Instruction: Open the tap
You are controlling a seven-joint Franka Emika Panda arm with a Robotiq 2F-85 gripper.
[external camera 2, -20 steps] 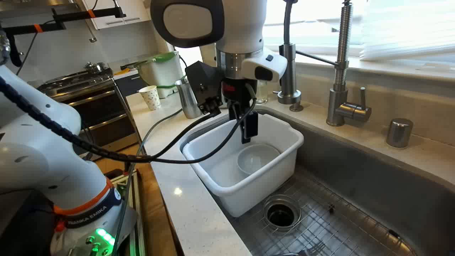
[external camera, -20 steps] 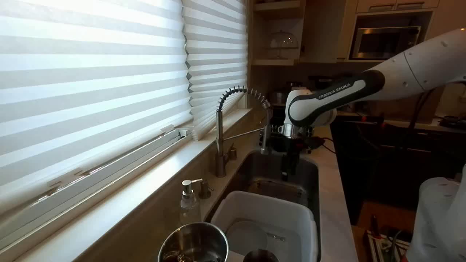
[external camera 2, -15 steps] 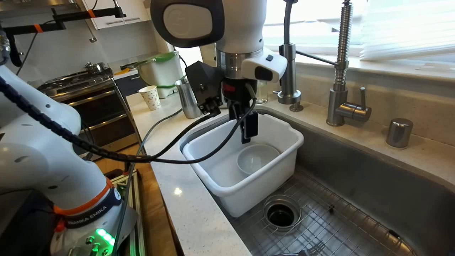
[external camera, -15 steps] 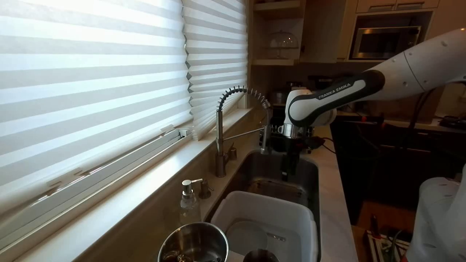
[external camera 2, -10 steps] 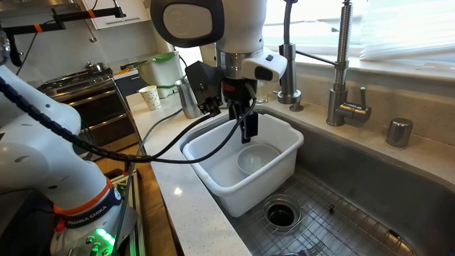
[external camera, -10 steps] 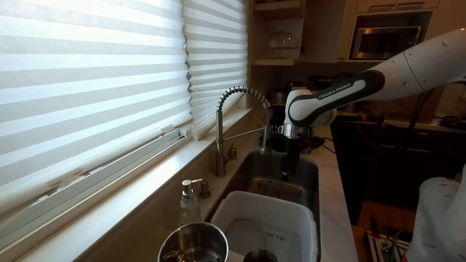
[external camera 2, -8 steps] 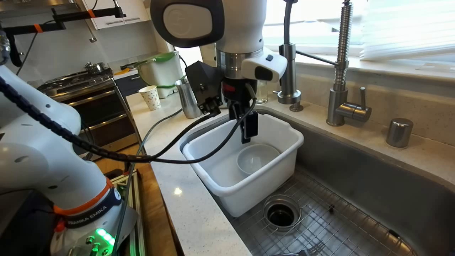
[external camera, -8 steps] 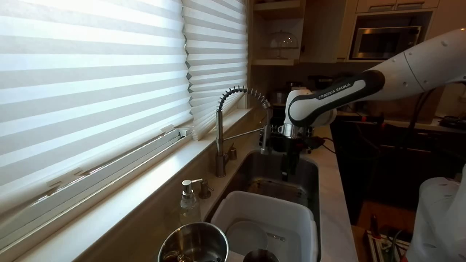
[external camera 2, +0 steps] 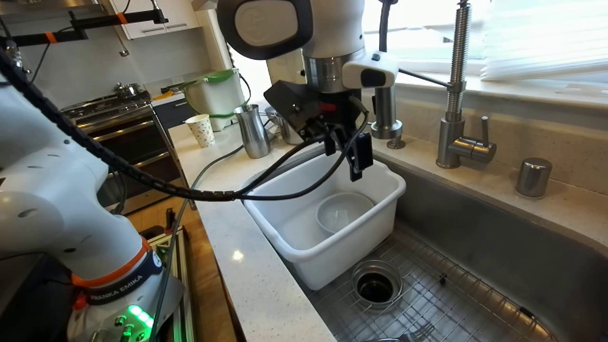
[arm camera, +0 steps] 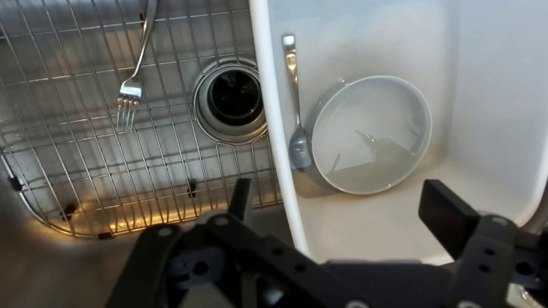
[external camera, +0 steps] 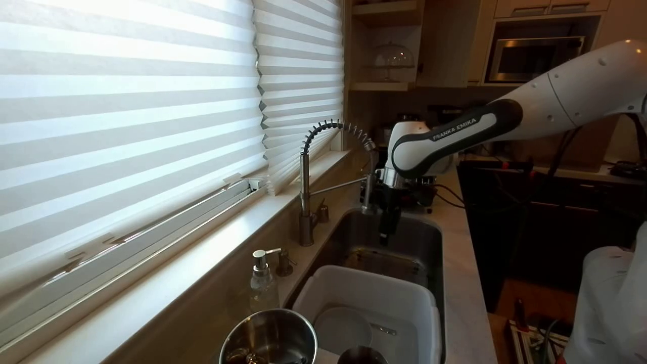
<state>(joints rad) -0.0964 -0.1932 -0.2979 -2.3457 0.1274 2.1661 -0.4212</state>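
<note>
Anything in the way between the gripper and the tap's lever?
Possibly the spray head of the tap itself: in both exterior views it appears between the gripper and the lever, though its depth relative to the path isn't clear. No separate object visibly blocks; the white tub sits lower down.

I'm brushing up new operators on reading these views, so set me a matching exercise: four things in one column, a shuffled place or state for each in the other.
Column one:
1. Tap
2. Spoon
3. Gripper
4. Fork

Column two:
A. inside the white tub
B. upright on the counter
C. lying on the wire rack
D. jaws apart

Pairs: 1-B; 2-A; 3-D; 4-C
</note>
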